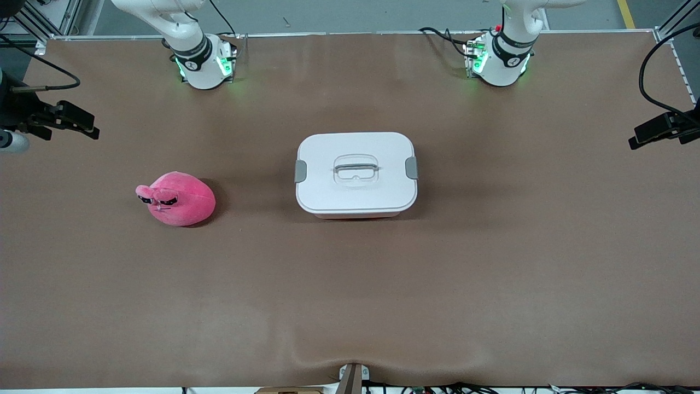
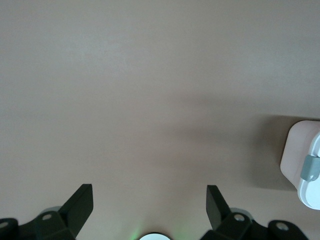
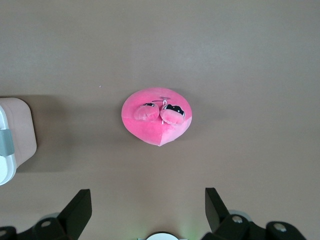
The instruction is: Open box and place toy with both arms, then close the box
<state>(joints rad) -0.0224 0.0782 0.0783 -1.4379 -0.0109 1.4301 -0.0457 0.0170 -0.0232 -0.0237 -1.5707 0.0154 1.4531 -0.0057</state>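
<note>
On the brown table (image 1: 350, 295) the lidded box (image 1: 356, 174) sat mid-table, the toy (image 1: 178, 198) toward the right arm's end, the box cut off in both wrist views, while the left gripper (image 2: 150, 197) and right gripper (image 3: 148, 200) hung wide open, empty, fingertips only showing.

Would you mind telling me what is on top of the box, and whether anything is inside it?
The box is covered by its white lid, with a recessed grey handle and grey side clips still down. The lid hides the inside. The toy lies on the table.
</note>
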